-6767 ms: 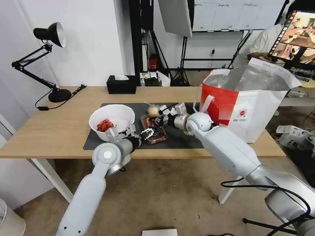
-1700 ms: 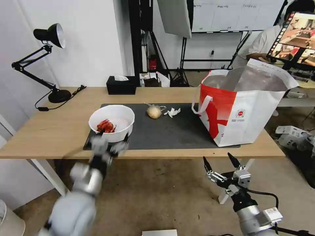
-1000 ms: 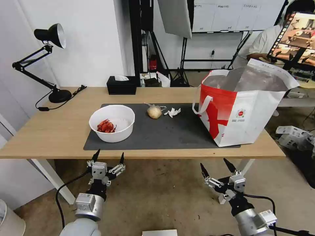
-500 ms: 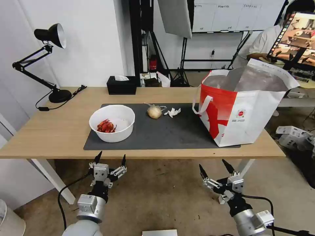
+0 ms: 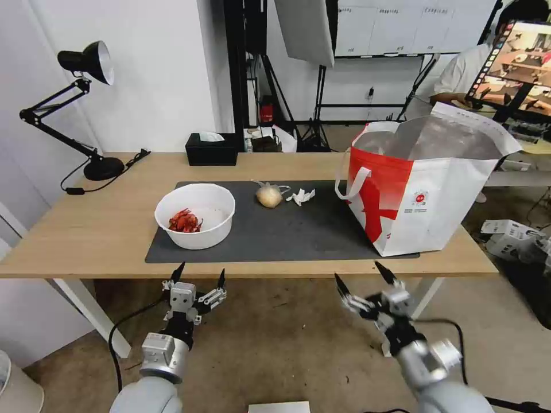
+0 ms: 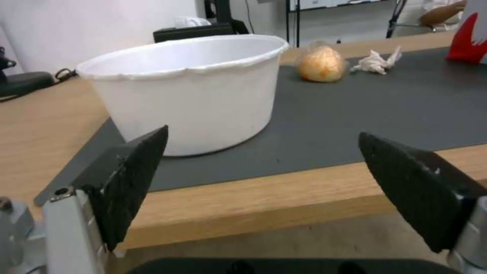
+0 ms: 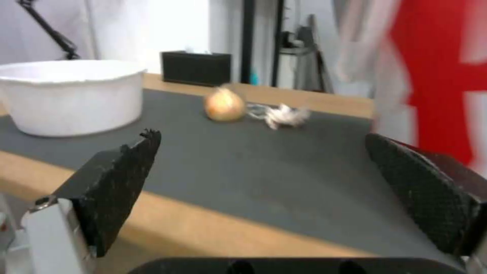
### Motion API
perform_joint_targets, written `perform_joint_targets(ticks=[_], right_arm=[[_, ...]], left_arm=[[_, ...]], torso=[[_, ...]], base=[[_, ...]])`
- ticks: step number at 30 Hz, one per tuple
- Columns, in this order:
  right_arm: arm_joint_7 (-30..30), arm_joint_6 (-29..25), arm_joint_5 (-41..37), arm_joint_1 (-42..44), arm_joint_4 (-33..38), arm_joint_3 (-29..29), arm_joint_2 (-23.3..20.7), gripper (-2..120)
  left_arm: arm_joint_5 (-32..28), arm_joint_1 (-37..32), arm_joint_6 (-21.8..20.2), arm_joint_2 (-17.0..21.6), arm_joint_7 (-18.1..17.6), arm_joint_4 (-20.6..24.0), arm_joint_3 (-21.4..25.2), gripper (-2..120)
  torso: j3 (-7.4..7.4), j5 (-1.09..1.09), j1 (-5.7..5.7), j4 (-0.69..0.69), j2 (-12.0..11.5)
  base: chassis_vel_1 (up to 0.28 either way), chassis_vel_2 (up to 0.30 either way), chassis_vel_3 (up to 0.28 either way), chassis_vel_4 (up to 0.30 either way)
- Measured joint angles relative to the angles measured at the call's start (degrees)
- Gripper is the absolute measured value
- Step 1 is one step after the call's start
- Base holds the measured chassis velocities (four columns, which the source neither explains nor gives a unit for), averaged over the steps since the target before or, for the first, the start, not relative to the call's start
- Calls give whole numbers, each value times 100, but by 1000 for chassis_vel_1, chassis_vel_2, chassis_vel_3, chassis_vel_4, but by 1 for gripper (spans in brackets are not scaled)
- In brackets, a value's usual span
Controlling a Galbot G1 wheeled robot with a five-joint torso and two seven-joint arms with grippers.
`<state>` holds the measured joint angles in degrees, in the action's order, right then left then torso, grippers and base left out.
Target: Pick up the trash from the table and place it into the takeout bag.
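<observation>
Left gripper, jaws spread wide and empty, hangs just above and in front of the table edge, directly in front of the white bowl of crayfish shells; right gripper, equally open, moves nearer the takeout bag
</observation>
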<state>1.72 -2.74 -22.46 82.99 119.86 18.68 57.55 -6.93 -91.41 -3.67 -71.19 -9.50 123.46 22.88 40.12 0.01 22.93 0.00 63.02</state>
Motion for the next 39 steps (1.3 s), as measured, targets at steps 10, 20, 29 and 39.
perform_joint_targets(ticks=[10,20,29,39], right_arm=[[239,304,-1034,-2615,-1239,-1558,-579,100],[1285,1059,-1559,-4845,-2537,-3209,-68,100],[2265,1627,-2077,-5916,-3388,-3750,569,100],[2643,1893,-2295,-6208,-3791,-3854,819,100]], left_arm=[[-1,-8,-13,-77,-8,-30,58,100],[5,-48,-30,-105,-20,-28,195,100],[4,-145,-18,-169,-21,4,278,100],[5,-169,-11,-199,-21,4,285,100]], torso=[[0,1,0,0,-1],[0,-1,0,0,-1],[-1,-4,0,2,0],[-2,-3,-1,0,0]], base=[[0,0,0,0],[0,0,0,0],[0,0,0,0],[0,0,0,0]])
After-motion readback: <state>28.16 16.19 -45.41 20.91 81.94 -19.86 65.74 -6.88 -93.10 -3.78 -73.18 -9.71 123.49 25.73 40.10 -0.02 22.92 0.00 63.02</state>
